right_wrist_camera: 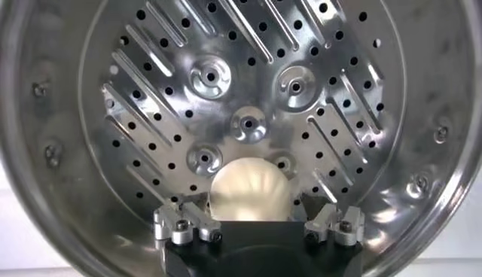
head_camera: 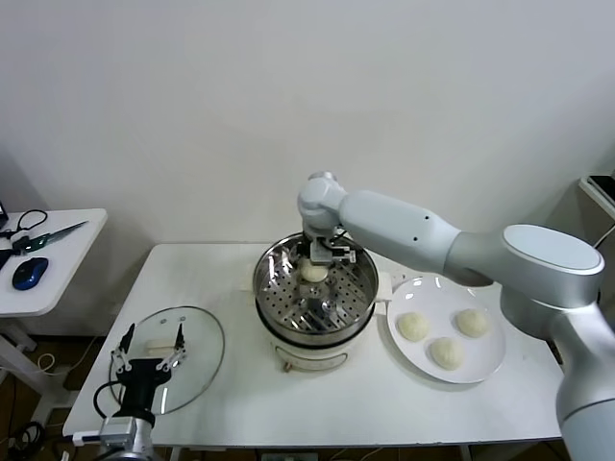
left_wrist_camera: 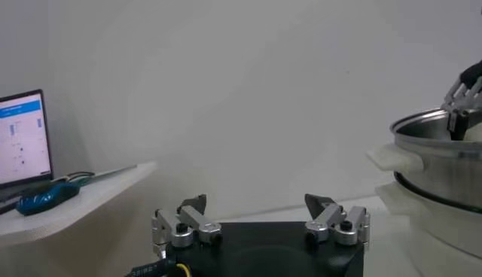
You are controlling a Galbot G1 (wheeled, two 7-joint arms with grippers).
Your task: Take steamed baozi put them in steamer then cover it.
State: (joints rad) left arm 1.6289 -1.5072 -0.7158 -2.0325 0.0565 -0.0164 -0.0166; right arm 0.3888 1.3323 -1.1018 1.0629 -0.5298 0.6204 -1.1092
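Note:
The steamer stands mid-table, a shiny steel pot on a cream base. My right gripper reaches down into it from above. In the right wrist view its fingers stand open on either side of one baozi, low over the perforated tray. That baozi also shows in the head view. Three more baozi lie on the white plate, right of the steamer. My left gripper is open and empty over the glass lid.
The lid lies flat at the table's front left. A small side table to the left holds scissors and a blue mouse. In the left wrist view a lit screen stands at that side and the steamer shows opposite.

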